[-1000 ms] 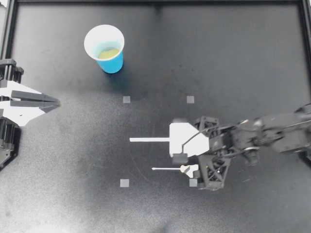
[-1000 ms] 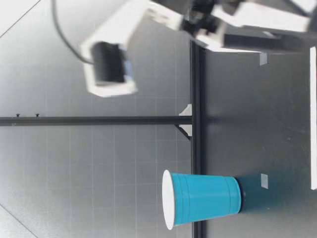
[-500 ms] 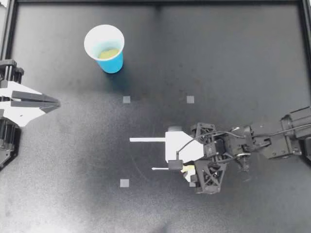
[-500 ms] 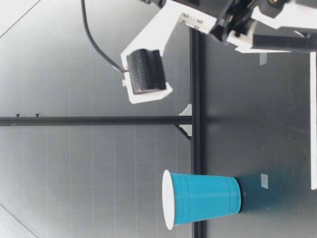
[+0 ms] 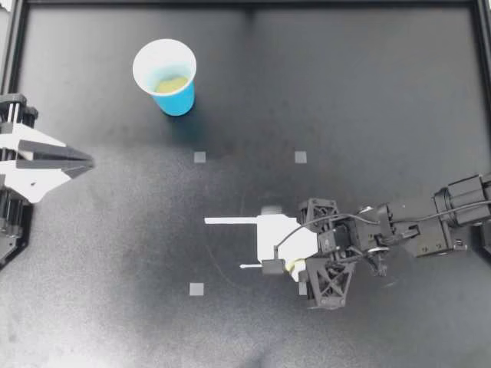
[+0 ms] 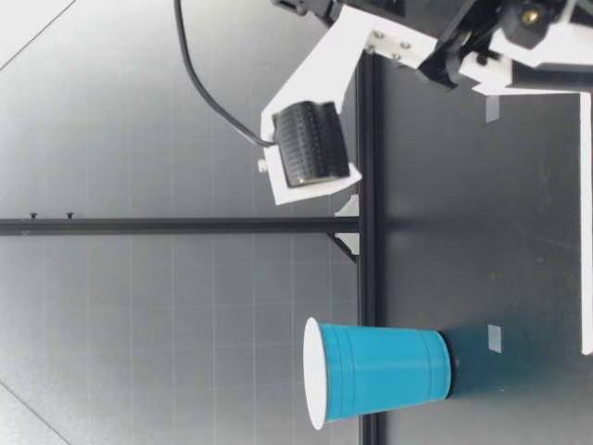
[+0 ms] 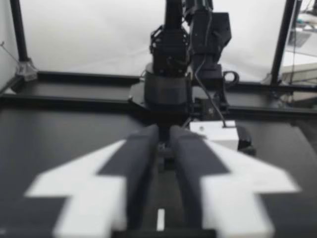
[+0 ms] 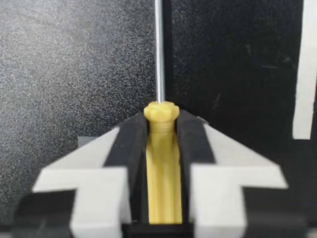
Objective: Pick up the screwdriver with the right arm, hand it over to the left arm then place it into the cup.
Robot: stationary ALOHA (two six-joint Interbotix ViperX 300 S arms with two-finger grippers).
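Note:
A screwdriver [image 5: 252,267] with a yellow handle and a thin metal shaft lies on the black table. My right gripper [image 5: 281,265] is down over it, shut on the handle. In the right wrist view both pads press the yellow handle [image 8: 161,168], and the shaft runs straight ahead past the fingertips. My left gripper [image 5: 87,162] hovers at the table's left edge, far from the screwdriver, with its fingers [image 7: 141,158] slightly parted and nothing between them. The blue cup [image 5: 166,75] stands upright at the back left, with something yellowish inside; it also shows in the low view as the blue cup [image 6: 380,371].
A white strip [image 5: 230,221] lies on the table just behind my right gripper. Four small grey tape squares [image 5: 199,157] mark the middle of the table. A black frame rail [image 5: 245,4] borders the table. The right arm's wrist camera [image 6: 310,158] hangs above the table.
My right gripper has come down and its fingers have closed on the screwdriver handle. My left gripper's fingers have parted a little; that arm stays in place.

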